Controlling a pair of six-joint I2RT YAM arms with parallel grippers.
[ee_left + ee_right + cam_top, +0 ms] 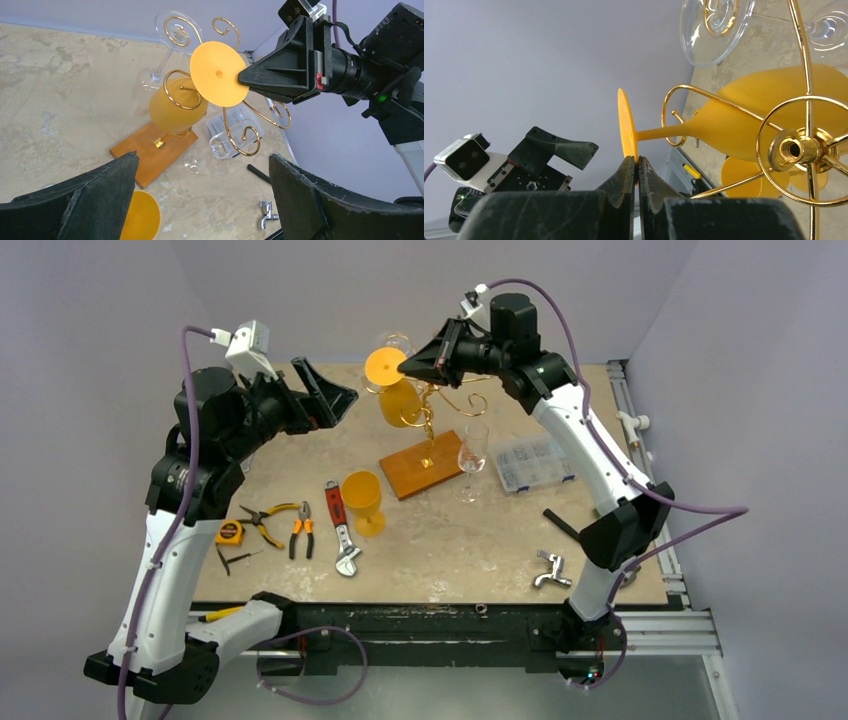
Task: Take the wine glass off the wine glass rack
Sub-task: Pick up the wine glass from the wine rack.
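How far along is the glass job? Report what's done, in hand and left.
Done: the right gripper is shut on the foot rim of the hanging yellow glass. In hand: that grip only; the stem sits in a curl of the rack, so nothing is off yet. Left: slide the glass out and clear. The left gripper hovers open nearby.

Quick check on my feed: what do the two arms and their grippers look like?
The left arm and right arm have white shells with black joints. The left gripper and right gripper have black wedge-shaped fingers. A purple cable runs along each arm to a white wrist camera.
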